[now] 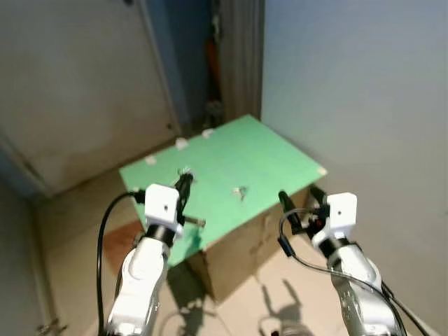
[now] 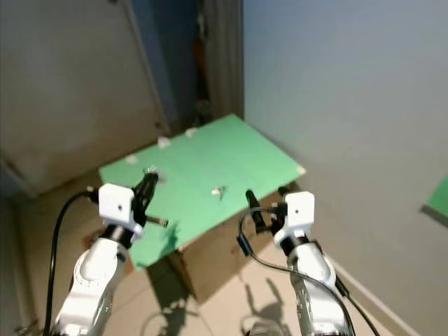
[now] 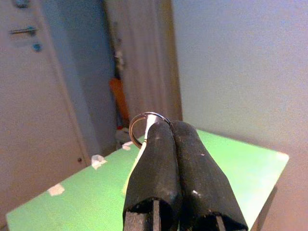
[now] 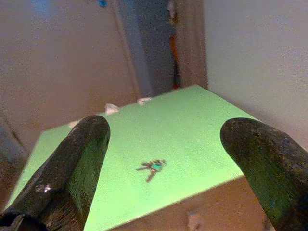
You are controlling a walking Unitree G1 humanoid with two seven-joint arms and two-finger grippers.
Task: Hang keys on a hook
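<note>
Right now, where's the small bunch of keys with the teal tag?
The small bunch of keys with the teal tag lies mid green board, ahead of the open right gripper.

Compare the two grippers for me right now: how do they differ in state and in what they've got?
The left gripper has its fingers pressed shut on a key ring; the right gripper is spread wide open and holds nothing. The left gripper is over the green board; the right gripper hangs off the board's near edge, aimed at a set of keys lying loose on it. Both are raised, the left somewhat higher.
</note>
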